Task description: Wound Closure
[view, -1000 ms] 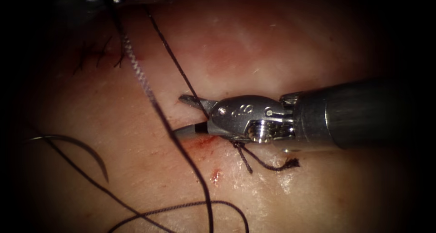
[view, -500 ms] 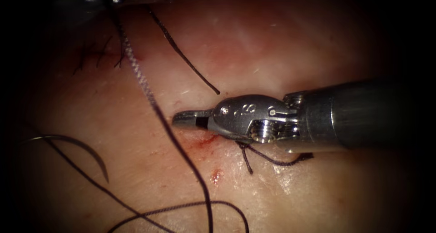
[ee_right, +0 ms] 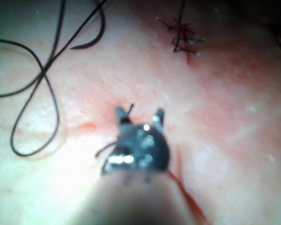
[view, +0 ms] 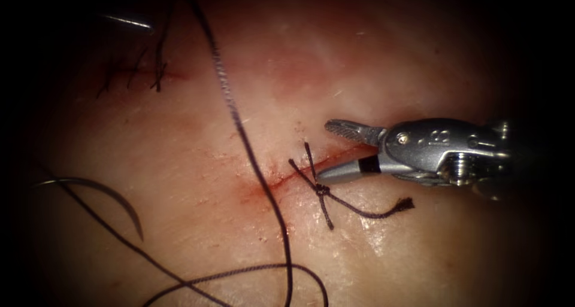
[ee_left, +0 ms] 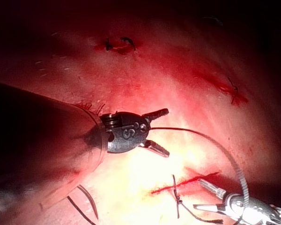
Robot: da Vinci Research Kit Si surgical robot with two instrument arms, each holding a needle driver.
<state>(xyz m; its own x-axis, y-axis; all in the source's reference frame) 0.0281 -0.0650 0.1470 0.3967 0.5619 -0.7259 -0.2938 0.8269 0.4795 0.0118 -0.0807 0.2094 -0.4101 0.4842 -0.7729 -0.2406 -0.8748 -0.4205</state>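
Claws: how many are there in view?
2. The left claw is open over the tissue, thread passing between its jaws. The right claw is open and empty, right of the knot on the cut. The needle lies free, left of the cut.

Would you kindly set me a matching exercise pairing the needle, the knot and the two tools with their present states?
1. needle
2. knot
3. right tool
4. left tool

A. jaws open, holding nothing, beside the knot
B. lying free on the tissue, left of the cut, held by neither tool
C. tied at the cut, with short ends
D. jaws open, thread running out from between them

Pairs: 1-B, 2-C, 3-A, 4-D.
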